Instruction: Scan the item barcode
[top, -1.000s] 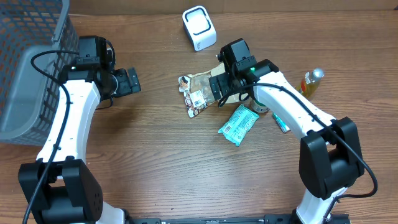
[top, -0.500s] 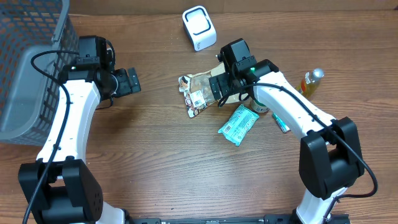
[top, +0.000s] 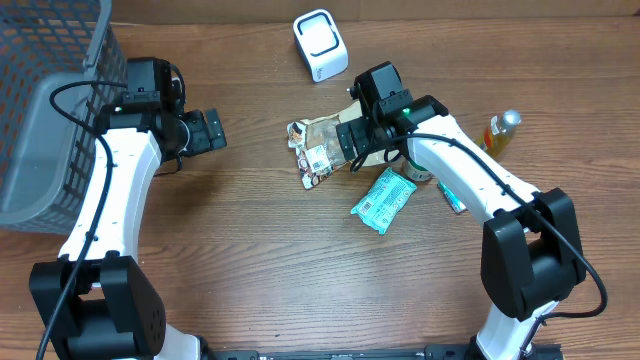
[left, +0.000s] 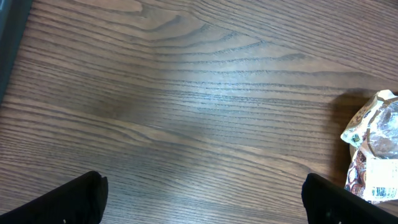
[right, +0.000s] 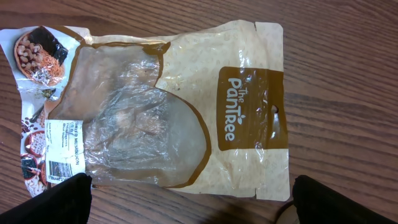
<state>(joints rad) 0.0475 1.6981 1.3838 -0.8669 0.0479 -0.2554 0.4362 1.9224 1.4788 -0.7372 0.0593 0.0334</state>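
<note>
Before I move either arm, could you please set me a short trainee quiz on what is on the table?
1. True or false: the left hand holds nothing.
2. Which lies nearest the white scanner? A) brown pouch B) grey basket C) yellow bottle
3. Fill in: the right hand stands open over the ____.
Key: 1 true; 2 A; 3 brown pouch.

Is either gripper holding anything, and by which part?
Nothing is held. The right gripper hangs open over the tan, clear-windowed snack pouch; the left gripper is open too, away from it.
</note>
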